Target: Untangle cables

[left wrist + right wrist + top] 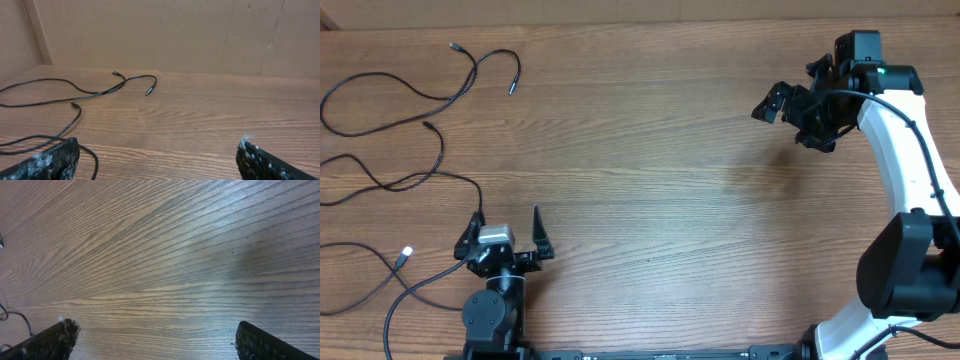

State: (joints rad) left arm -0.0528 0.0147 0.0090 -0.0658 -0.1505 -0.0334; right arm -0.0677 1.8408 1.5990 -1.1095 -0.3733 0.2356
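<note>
Several thin black cables lie spread out on the left of the wooden table (pixel 650 180). One ends in a plug (pixel 511 88) at the far left. A second (pixel 441 155) curves below it. A third has a whitish tip (pixel 407 252). My left gripper (pixel 508 225) is open and empty at the front left, and a cable strand runs right beside its left finger (pixel 93 156). The left wrist view (pixel 157 160) shows the far cables (pixel 120 86) ahead. My right gripper (pixel 780 120) is open and empty, raised at the far right, well away from the cables. Its view (pixel 157 340) shows bare wood between the fingers.
A cardboard wall (pixel 175 35) stands along the back of the table. A short piece of black cable (pixel 15 315) shows at the left edge of the right wrist view. The right arm's white links (pixel 910 170) reach along the right side.
</note>
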